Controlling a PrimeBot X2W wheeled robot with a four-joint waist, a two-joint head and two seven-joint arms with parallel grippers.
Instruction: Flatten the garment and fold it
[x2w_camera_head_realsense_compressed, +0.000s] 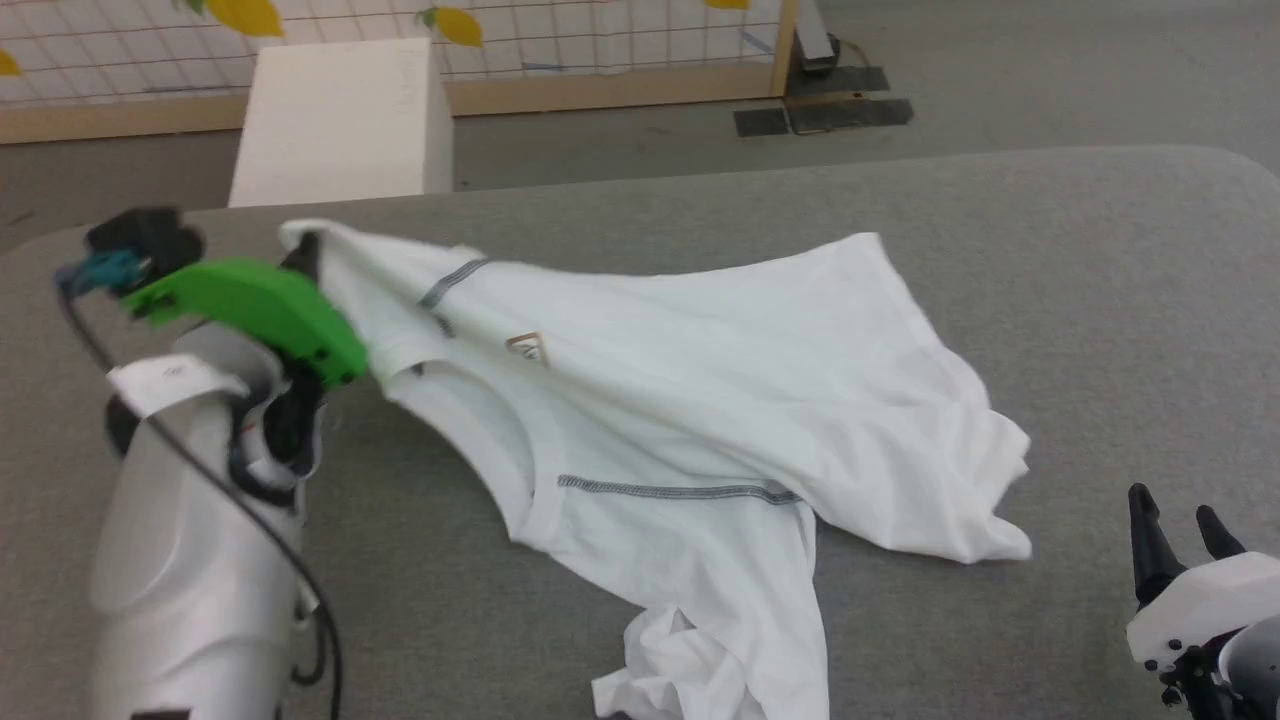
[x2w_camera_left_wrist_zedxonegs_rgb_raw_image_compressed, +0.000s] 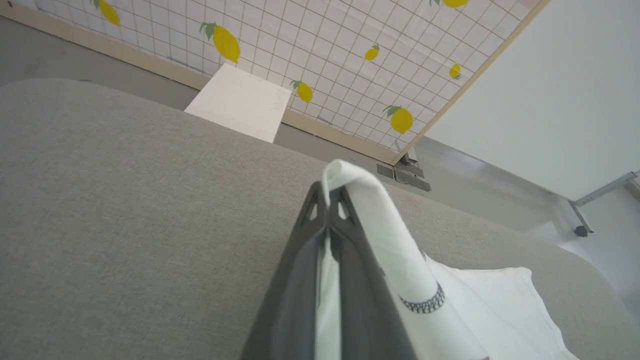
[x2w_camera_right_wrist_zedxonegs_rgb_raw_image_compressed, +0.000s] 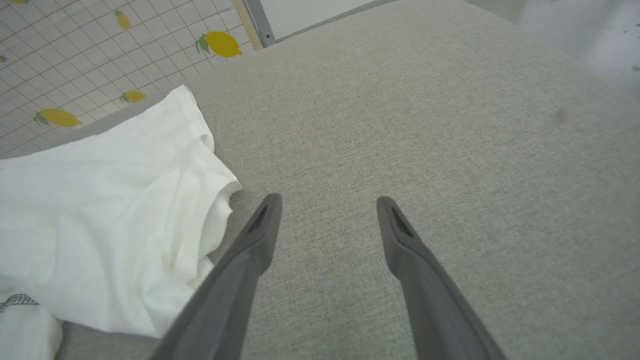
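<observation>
Pinching corner: our left hand (x2w_camera_head_realsense_compressed: 303, 252) is clamped on a sleeve end of the garment (x2w_camera_head_realsense_compressed: 680, 400), upper left of the head view, cloth trapped between its fingers so we can draw that side out flat.
Garment: lying crumpled across the middle of the grey tabletop (x2w_camera_head_realsense_compressed: 1100, 300), one sleeve bunched at the bottom edge; we judge flattening barely begun.
Right hand (x2w_camera_right_wrist_zedxonegs_rgb_raw_image_compressed: 327, 215): fingers apart, lower right, just beside the hem, probably waiting to take the opposite side.
</observation>
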